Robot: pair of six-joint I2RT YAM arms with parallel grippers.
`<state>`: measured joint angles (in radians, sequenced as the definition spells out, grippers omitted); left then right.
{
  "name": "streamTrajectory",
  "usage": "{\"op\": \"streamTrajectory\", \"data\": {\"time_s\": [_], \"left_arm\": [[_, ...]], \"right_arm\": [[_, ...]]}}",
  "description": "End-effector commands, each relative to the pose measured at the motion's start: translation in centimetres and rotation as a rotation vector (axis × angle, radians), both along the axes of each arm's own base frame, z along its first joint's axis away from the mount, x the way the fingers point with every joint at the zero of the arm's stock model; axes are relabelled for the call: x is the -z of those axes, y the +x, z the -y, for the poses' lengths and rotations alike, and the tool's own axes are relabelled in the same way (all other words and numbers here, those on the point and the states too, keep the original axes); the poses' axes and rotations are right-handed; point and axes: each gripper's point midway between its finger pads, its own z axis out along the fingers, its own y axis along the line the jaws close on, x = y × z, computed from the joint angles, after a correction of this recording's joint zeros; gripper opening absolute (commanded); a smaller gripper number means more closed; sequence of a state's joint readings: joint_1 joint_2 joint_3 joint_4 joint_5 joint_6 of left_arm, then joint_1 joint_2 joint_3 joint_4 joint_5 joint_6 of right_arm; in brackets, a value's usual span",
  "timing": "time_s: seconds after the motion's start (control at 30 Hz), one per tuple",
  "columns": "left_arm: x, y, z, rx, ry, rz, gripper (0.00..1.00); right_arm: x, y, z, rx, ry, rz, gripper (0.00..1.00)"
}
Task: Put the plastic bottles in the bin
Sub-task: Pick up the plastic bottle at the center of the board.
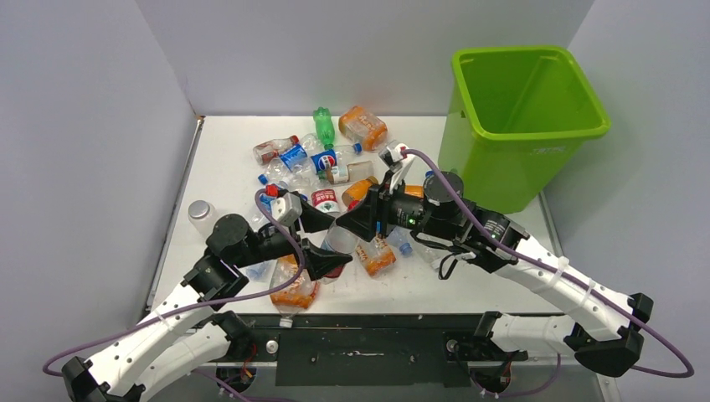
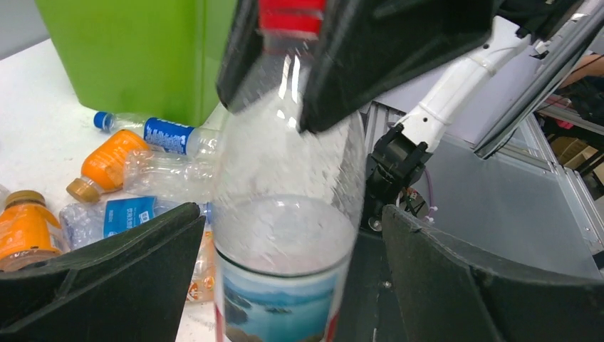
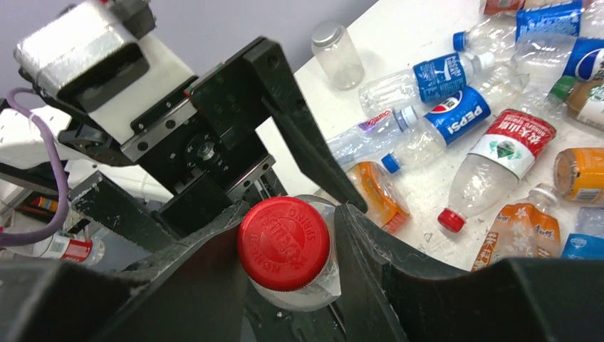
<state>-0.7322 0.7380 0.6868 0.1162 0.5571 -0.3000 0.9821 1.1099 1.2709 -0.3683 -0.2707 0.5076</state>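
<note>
A clear bottle with a red cap [image 3: 283, 242] and a blue scenic label [image 2: 274, 303] is held off the table between both arms [image 1: 339, 239]. My right gripper [image 3: 292, 217] is shut on its neck just under the cap. My left gripper [image 2: 292, 210] is open around the bottle's body, with a gap on each side. The lime-green bin [image 1: 527, 126] stands at the far right, and its wall [image 2: 128, 50] shows in the left wrist view. Several crushed bottles [image 1: 322, 163] lie on the white table.
A green bottle [image 1: 323, 126] and an orange one [image 1: 362, 126] lie at the back. A clear capped jar [image 1: 201, 213] stands at the left edge. An orange-labelled bottle [image 1: 293, 289] lies near the front edge under my left arm. Grey walls enclose the table.
</note>
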Motion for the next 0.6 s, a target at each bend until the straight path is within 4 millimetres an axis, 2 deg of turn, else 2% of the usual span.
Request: {"op": "streamTrajectory", "data": {"time_s": [0.0,0.17,0.23,0.37,0.4,0.47,0.5,0.53,0.57], "left_arm": [[-1.7,-1.6,-0.1,0.064,-0.059,0.058,0.96],[-1.1,-1.7,0.6,0.107,-0.035,0.024,0.98],[-1.0,-1.6,0.8,0.113,-0.029,0.017,0.83],[-1.2,-1.2,0.8,0.099,-0.023,0.018,0.38],[-1.2,-1.3,0.8,0.102,-0.022,0.021,0.26],[-1.4,-1.2,0.7,0.097,-0.027,0.029,0.14],[-1.5,-1.2,0.7,0.09,-0.033,0.035,0.12],[-1.5,-1.1,0.6,0.081,-0.037,0.038,0.1],[-1.6,-1.0,0.5,0.073,-0.044,0.044,0.1]], "right_arm": [[-5.6,0.7,0.3,0.041,0.127,0.109,0.05],[-6.8,0.8,0.2,0.042,0.138,0.123,0.05],[-7.1,0.8,0.2,0.042,0.14,0.126,0.05],[-6.6,0.7,-0.4,0.02,0.123,0.108,0.07],[-6.6,0.6,-0.4,0.014,0.124,0.109,0.23],[-7.1,0.4,-0.3,0.009,0.14,0.121,0.68],[-7.4,0.4,-0.2,0.016,0.15,0.13,0.83],[-7.8,0.3,0.1,0.025,0.164,0.14,0.93],[-8.1,0.4,0.4,0.039,0.177,0.15,0.99]]}}
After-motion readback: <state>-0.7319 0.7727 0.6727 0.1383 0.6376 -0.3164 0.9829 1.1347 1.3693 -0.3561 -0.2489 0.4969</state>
